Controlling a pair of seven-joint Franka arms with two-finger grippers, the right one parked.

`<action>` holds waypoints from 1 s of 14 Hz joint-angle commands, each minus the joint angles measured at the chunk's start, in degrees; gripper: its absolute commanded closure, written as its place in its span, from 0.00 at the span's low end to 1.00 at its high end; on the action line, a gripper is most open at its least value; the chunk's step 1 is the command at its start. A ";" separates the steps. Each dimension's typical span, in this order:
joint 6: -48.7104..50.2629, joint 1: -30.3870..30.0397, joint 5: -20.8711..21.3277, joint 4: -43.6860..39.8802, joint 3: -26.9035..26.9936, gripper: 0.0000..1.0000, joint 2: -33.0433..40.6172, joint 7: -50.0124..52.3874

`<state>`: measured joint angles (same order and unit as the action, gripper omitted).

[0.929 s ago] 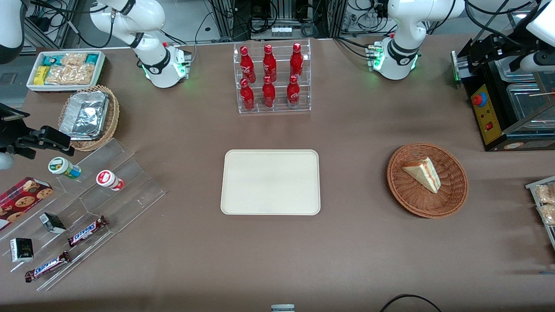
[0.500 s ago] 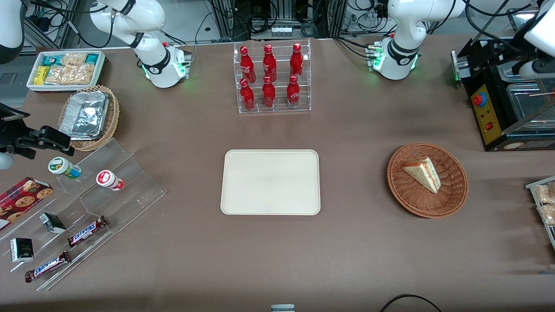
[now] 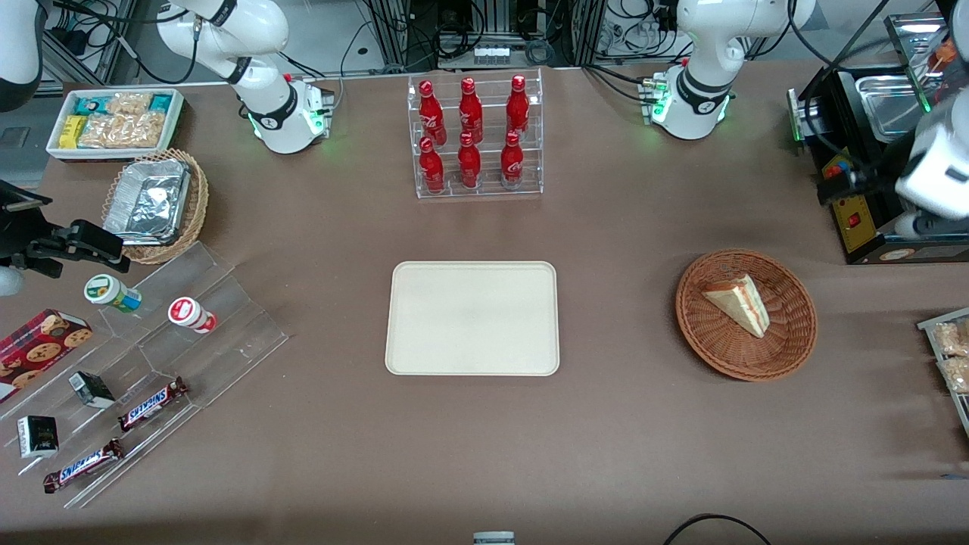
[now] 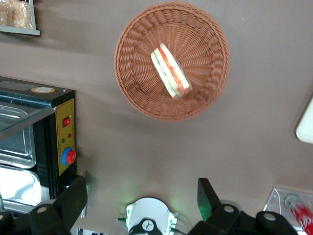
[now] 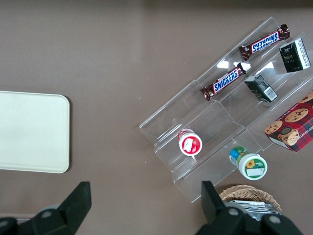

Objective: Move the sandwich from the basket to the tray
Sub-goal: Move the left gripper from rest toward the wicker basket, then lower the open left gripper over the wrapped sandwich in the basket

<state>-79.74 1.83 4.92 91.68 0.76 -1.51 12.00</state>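
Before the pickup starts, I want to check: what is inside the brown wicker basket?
Only the sandwich lies in the basket, nothing else on the weave. What is under the sandwich is covered. The gripper is open, high above the table near the black machine, holding nothing.

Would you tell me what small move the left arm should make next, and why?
Probably bring the gripper down over the sandwich. The sandwich lies untouched in the basket, the tray has nothing on it, and the gripper hangs open and empty above the table, farther from the front camera than the basket.
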 commanded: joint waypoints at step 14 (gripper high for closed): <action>-36.16 -0.43 -3.60 25.20 2.41 0.00 -2.97 33.07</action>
<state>-111.64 1.12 2.00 112.73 3.20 -5.92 42.12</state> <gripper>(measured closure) 0.000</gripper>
